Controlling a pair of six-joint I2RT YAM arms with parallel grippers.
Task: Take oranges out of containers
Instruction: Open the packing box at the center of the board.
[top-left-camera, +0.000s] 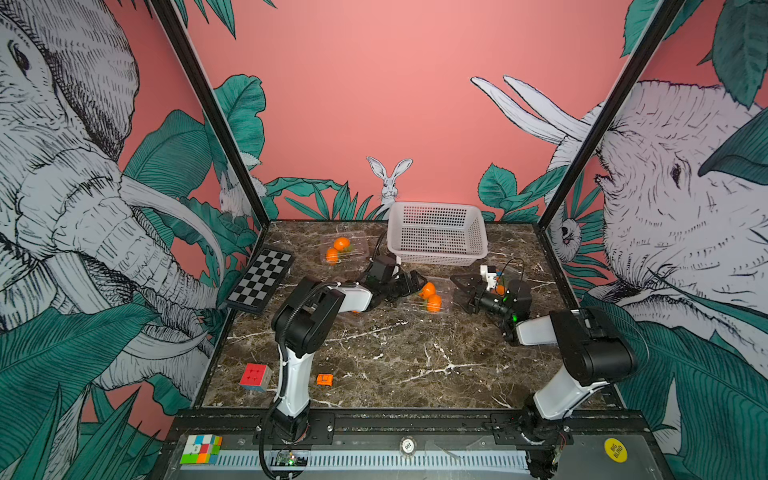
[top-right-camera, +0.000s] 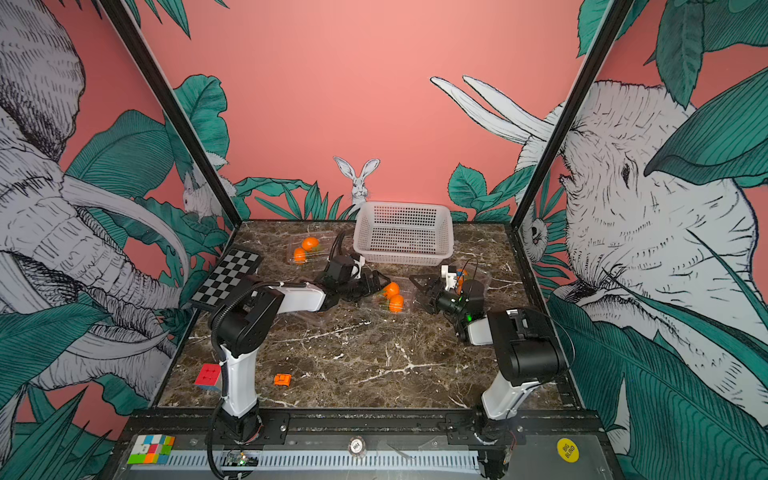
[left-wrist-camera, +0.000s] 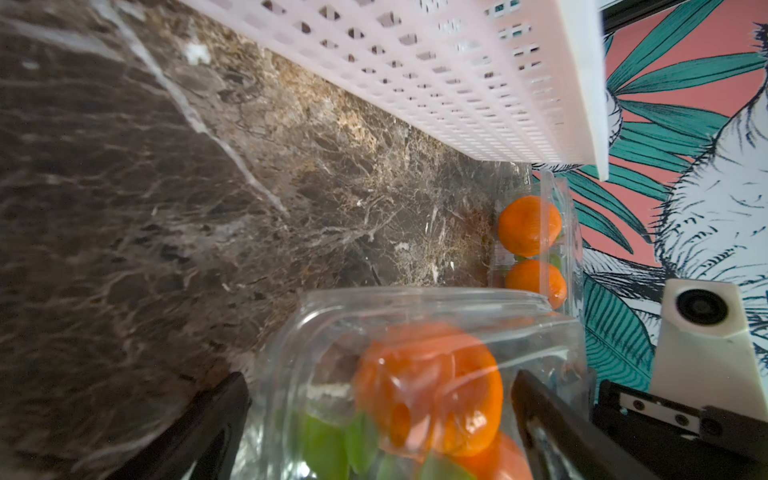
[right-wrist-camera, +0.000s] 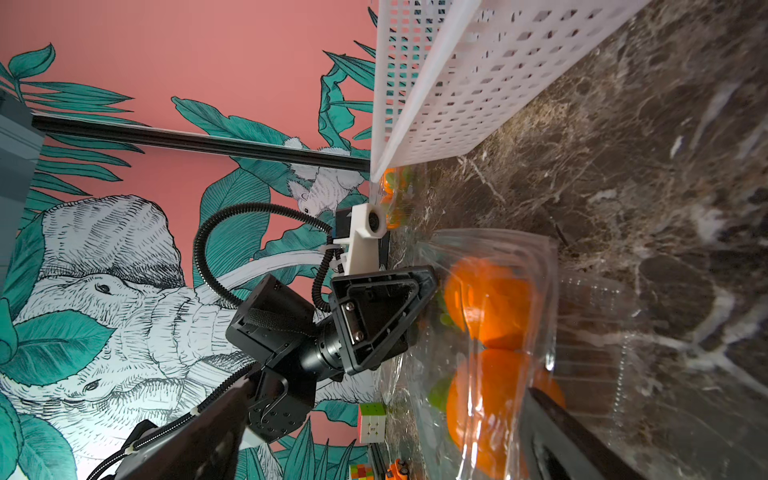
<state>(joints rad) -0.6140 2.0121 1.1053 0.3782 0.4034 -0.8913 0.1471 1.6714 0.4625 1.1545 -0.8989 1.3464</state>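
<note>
A clear container (top-left-camera: 447, 291) holding two oranges (top-left-camera: 427, 290) (top-left-camera: 434, 303) lies mid-table in both top views (top-right-camera: 409, 297). My left gripper (top-left-camera: 409, 284) is open at its left end; in the left wrist view the box (left-wrist-camera: 316, 328) and an orange (left-wrist-camera: 428, 382) sit between the fingers (left-wrist-camera: 208, 428). My right gripper (top-left-camera: 461, 291) is open at the box's right side; the right wrist view shows both oranges (right-wrist-camera: 490, 299) (right-wrist-camera: 486, 399) through the plastic. Another container (top-left-camera: 361, 245) with two oranges (top-left-camera: 341, 244) stands back left. A third orange-holding box (left-wrist-camera: 557, 232) lies behind my right gripper.
A white perforated basket (top-left-camera: 436, 216) stands at the back centre, close behind both grippers. A chessboard (top-left-camera: 261, 282) leans at the left wall. A Rubik's cube (top-left-camera: 255, 376) and a small orange block (top-left-camera: 324, 379) lie front left.
</note>
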